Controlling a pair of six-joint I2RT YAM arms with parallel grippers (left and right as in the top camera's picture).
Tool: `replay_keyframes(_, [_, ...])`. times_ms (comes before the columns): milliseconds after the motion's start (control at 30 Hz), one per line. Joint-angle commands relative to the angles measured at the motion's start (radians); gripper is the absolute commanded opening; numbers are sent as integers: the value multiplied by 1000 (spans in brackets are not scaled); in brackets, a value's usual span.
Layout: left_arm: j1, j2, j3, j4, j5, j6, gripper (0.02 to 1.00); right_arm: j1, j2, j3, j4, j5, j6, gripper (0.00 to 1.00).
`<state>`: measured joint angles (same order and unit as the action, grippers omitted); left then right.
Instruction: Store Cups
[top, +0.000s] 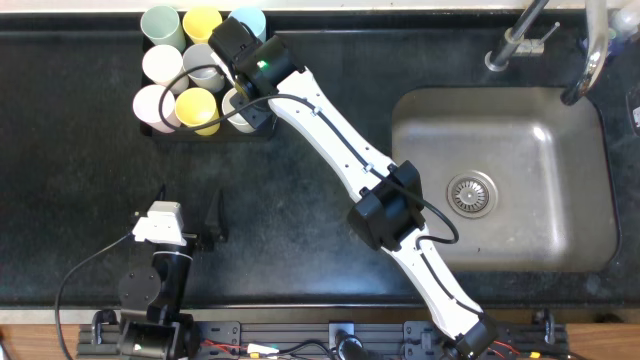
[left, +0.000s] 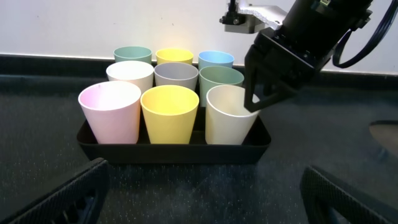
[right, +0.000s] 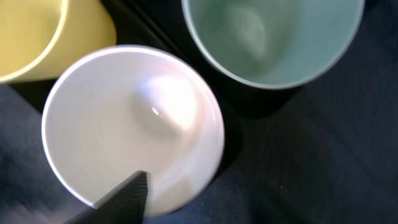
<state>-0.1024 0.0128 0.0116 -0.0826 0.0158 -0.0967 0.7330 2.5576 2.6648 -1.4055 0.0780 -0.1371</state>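
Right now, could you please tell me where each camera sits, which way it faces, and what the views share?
Top view: fixed overhead, facing straight down on counter and sink; both arms show.
Left wrist view: low on the left arm, facing level at the tray of cups and the right gripper; its open left gripper shows.
Right wrist view: on the right arm, facing down into the cream cup and green cup; part of its gripper shows.
Shared: both wrist views show the cream cup.

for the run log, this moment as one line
right pincer: over cream plastic cup in corner of black rectangular tray | left pincer: open, apart from tray | tray: full
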Motion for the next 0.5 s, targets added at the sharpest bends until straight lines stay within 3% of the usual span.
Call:
replay_keyframes(33, [10, -10, -3, 0, 9, 18, 998, 0, 5, 10, 4, 14, -1, 746])
replay_keyframes(267, [10, -10, -3, 0, 9, 18, 998, -18, -64, 62, 34, 28, 3, 998])
replay_keyframes(500, [10, -10, -3, 0, 9, 18, 998, -100, -201, 167, 21, 53, 34, 998])
